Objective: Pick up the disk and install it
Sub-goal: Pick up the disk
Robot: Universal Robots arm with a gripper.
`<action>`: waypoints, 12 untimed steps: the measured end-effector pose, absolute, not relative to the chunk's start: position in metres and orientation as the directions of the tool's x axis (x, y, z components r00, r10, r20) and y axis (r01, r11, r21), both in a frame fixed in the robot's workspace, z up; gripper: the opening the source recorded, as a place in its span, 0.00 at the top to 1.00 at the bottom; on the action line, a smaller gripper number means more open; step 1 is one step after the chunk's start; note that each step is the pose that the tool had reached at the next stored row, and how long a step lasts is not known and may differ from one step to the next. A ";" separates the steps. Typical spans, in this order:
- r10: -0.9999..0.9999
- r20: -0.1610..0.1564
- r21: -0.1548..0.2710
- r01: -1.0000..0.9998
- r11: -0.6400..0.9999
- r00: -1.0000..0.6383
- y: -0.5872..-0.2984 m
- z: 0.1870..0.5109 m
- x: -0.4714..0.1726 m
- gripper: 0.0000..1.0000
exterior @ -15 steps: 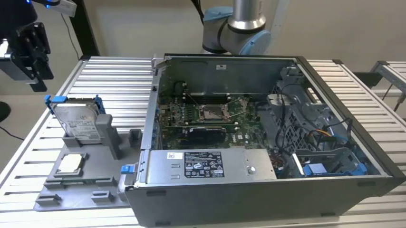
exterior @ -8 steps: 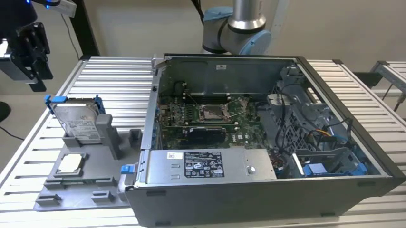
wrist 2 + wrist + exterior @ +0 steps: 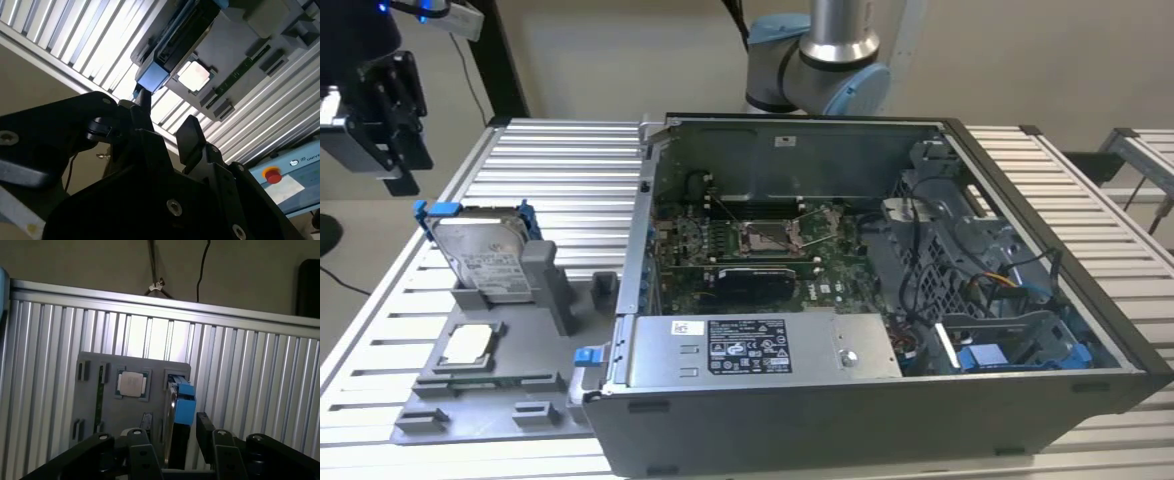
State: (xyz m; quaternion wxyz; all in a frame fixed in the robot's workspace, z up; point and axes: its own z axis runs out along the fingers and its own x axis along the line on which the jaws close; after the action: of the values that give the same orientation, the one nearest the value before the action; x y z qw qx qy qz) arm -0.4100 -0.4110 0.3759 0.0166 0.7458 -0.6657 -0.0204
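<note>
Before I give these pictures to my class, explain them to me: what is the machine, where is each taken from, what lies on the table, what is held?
The machine is one robot arm with a gripper at its end. The exterior view comes from a camera off the arm; both wrist views come from cameras riding on the arm, looking past the gripper. On the slatted table stands an open computer case. At the exterior view's left of it, a grey holder carries the disk, propped on edge in a blue frame, and a square chip lying flat. The gripper hangs above the disk, open, holding nothing.
</note>
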 end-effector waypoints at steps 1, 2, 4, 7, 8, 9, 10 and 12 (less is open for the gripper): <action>-0.994 -0.008 0.052 -0.992 -0.113 0.113 -0.411 0.374 -0.409 1.00; -0.994 -0.008 0.051 -0.992 -0.112 0.112 -0.411 0.372 -0.408 1.00; -0.994 -0.008 0.052 -0.993 -0.108 0.107 -0.411 0.369 -0.406 1.00; -0.995 -0.008 0.051 -0.993 -0.102 0.101 -0.410 0.363 -0.404 1.00; -0.995 -0.008 0.051 -0.994 -0.099 0.099 -0.409 0.361 -0.404 1.00; -0.996 -0.008 0.052 -0.994 -0.091 0.091 -0.409 0.359 -0.404 1.00; -0.997 -0.008 0.052 -0.995 -0.081 0.081 -0.409 0.358 -0.404 1.00; -0.998 -0.008 0.052 -0.997 -0.060 0.060 -0.409 0.354 -0.404 1.00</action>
State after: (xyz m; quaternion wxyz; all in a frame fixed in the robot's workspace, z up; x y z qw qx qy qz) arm -0.4037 -0.4089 0.3542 0.0159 0.7278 -0.6853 -0.0207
